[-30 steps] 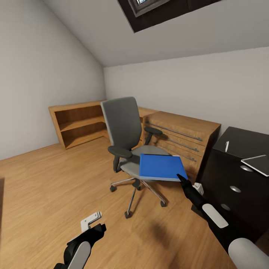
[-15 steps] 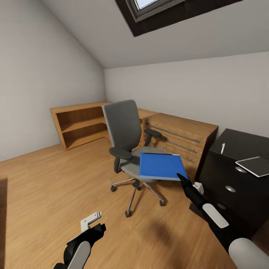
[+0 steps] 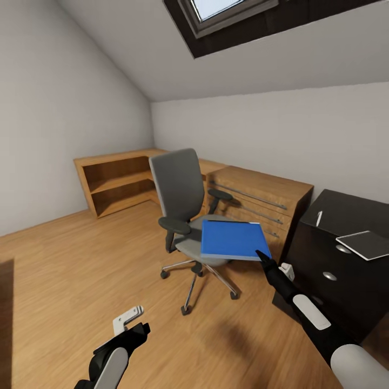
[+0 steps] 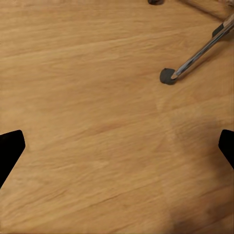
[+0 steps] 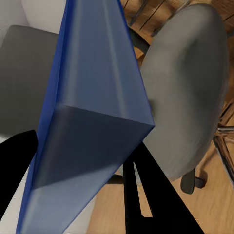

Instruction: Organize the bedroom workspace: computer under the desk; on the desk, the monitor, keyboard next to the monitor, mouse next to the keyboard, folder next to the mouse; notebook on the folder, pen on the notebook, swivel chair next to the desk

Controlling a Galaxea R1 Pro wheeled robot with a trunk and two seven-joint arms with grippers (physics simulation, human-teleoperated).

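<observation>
The right pincer (image 3: 260, 256) is pinching the blue folder (image 3: 233, 240) by its near corner, holding it flat in the air just above the seat of the swivel chair (image 3: 186, 208); in the right wrist view the folder (image 5: 87, 112) sits between the two black fingers (image 5: 151, 195) with the grey chair seat (image 5: 190, 87) behind it. The chair stands on the wooden floor (image 3: 70, 270), in front of a wooden chest of drawers (image 3: 259, 208) and well apart from a low wooden shelf (image 3: 116, 181) against the wall. To the chair's right is the black tabletop (image 3: 351, 213) with silver-knobbed drawers beneath; on it lie the dark grey notebook (image 3: 363, 244) and, a little further back, the thin white pen (image 3: 319, 218), apart from each other. The left pincer (image 3: 129, 323) hangs low over the bare floor, near the chair's base, its fingers spread wide with nothing between them; the left wrist view shows one castor (image 4: 168, 76) on a chrome leg.
</observation>
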